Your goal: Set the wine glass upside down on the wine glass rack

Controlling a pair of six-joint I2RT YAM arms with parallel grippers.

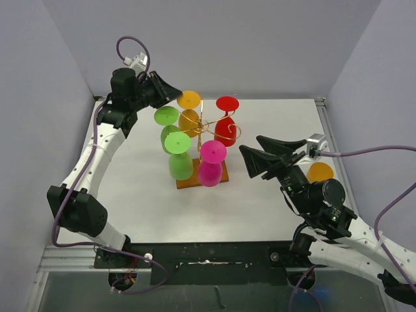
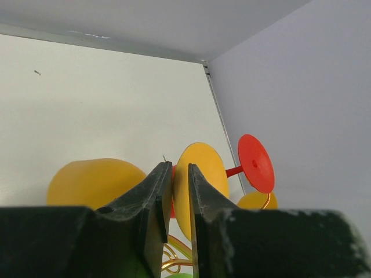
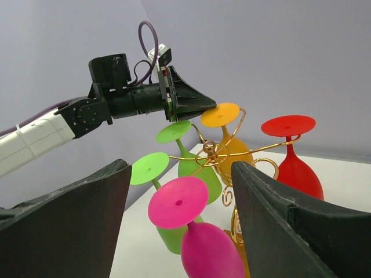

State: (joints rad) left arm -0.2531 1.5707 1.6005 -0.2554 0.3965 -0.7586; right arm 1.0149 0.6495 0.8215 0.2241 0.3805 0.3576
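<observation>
The left gripper (image 1: pixel 174 96) reached in over the far left of the table (image 1: pixel 143 201). Its fingers (image 2: pixel 152 200) were drawn in to a narrow slit, and the rim of the orange glass's (image 1: pixel 189 100) foot showed in that slit, so they looked closed on it. That orange glass hung upside down on the far-left side of the rack (image 3: pixel 212 154), with its foot on top and its bowl below among the gold wire arms.

Two green glasses (image 1: pixel 166 116) (image 1: pixel 177 143) hung upside down on the near-left side of the rack. Just right of them, at the near side, hung a pink glass (image 1: pixel 212 151), bowl down above the wooden base (image 1: pixel 194 182). A red glass (image 1: pixel 227 104) hung upside down at the far right.

The rack stood around the middle of the table. To its right the right gripper (image 1: pixel 249 143) hovered near the pink glass without touching it, its fingers spread wide and holding nothing. Beside that arm, near the table's right edge, sat an orange disc (image 1: pixel 320 172); the rest of it could not be made out.
</observation>
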